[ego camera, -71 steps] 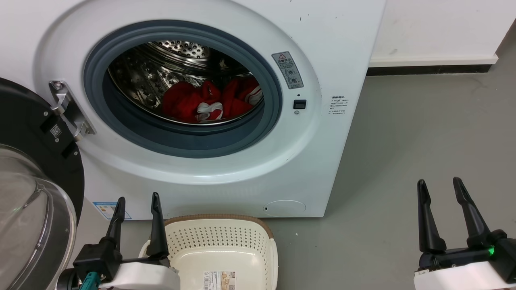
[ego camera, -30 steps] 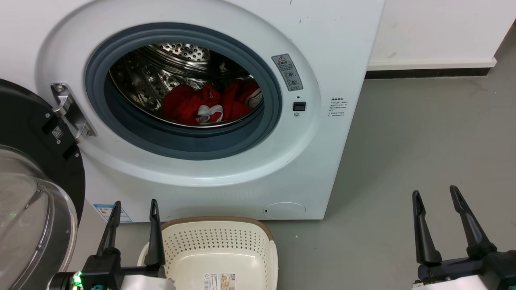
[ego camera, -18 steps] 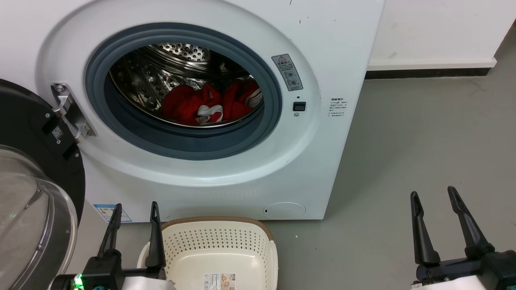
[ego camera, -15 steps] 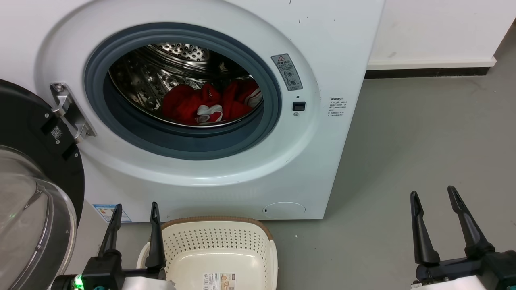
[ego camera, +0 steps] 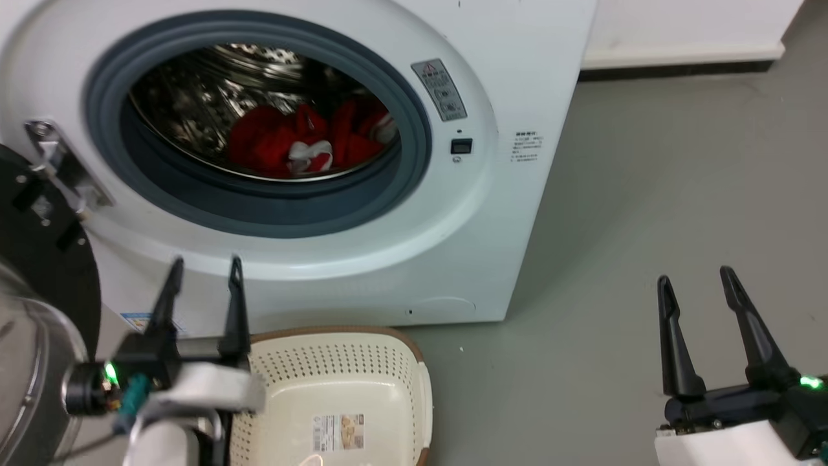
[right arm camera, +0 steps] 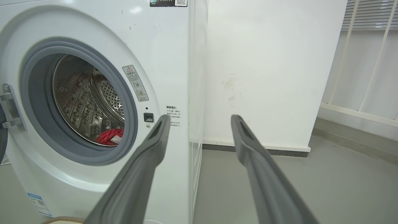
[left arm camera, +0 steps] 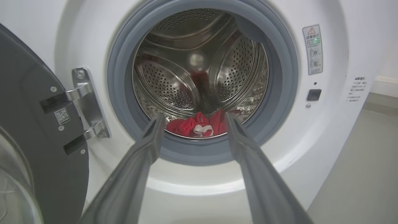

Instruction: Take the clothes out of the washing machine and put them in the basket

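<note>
Your left gripper (ego camera: 206, 262) has its fingers spread apart with nothing between them. Its tips are raised before the white front of the washing machine (ego camera: 504, 77), just under the grey rubber ring (ego camera: 278, 217). From that gripper, the clothes (ego camera: 278, 139) lie toward 12 o'clock, a red heap with white trim at the bottom of the steel drum (left arm camera: 174, 81). The basket (ego camera: 336, 333) sits on the floor at its 5 o'clock, close to the machine's foot and holding no clothes. The open door (ego camera: 39, 259) hangs at 9 o'clock. Your right gripper (ego camera: 695, 277) is likewise spread and holds nothing. It is at 4 o'clock in the head view, over the grey floor (ego camera: 647, 194), well apart from the machine.
</note>
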Tool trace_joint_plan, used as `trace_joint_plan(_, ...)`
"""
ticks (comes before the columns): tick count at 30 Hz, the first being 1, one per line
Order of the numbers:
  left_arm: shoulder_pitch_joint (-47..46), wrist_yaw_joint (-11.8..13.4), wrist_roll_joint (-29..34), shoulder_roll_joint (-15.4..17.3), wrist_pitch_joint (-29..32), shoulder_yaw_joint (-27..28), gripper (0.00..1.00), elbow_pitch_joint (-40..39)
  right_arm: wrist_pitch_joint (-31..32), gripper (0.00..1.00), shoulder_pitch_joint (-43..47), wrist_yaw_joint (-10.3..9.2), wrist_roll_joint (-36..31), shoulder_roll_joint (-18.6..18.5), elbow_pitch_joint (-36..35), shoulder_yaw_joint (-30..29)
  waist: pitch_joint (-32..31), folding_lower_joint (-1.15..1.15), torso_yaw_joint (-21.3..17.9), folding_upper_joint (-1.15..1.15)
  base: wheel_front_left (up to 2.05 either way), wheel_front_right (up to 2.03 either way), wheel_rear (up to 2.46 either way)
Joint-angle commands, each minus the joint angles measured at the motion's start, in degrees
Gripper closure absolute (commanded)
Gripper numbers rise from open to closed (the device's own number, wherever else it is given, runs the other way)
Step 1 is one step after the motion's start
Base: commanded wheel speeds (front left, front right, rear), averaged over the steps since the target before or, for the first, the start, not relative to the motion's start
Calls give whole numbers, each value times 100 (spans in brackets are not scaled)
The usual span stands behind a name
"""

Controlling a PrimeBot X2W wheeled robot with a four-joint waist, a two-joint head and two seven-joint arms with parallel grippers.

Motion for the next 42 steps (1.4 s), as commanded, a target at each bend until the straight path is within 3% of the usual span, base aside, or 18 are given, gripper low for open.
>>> trace_joint_plan(1,-153,-19,-2,54,-14,35,0,46,-14,0,-106,-4,28,-5,-40,25,198,0,-126,0,0,0,0)
trace_joint_plan(13,-2644,-202,146,945,-14,400,0,1449,-14,0,-893,-4,330,-3,-335,64,1558,0,-839,0,0,0,0)
trace_joint_plan(26,-5115,-308,289,1723,183,72,0,3353,-14,0,-1587,-4,744,0,-613,64,2820,0,-1351,0,0,0,0)
trace_joint_plan(33,-6375,-348,377,2150,1077,-155,0,4086,-14,0,-1767,-4,900,-1,-798,67,3371,0,-1505,0,0,0,0)
trace_joint_plan(42,-7723,-380,278,2364,3248,-839,0,4625,-14,0,-1958,-4,1074,-2,-912,-36,3919,0,-1519,0,0,0,0)
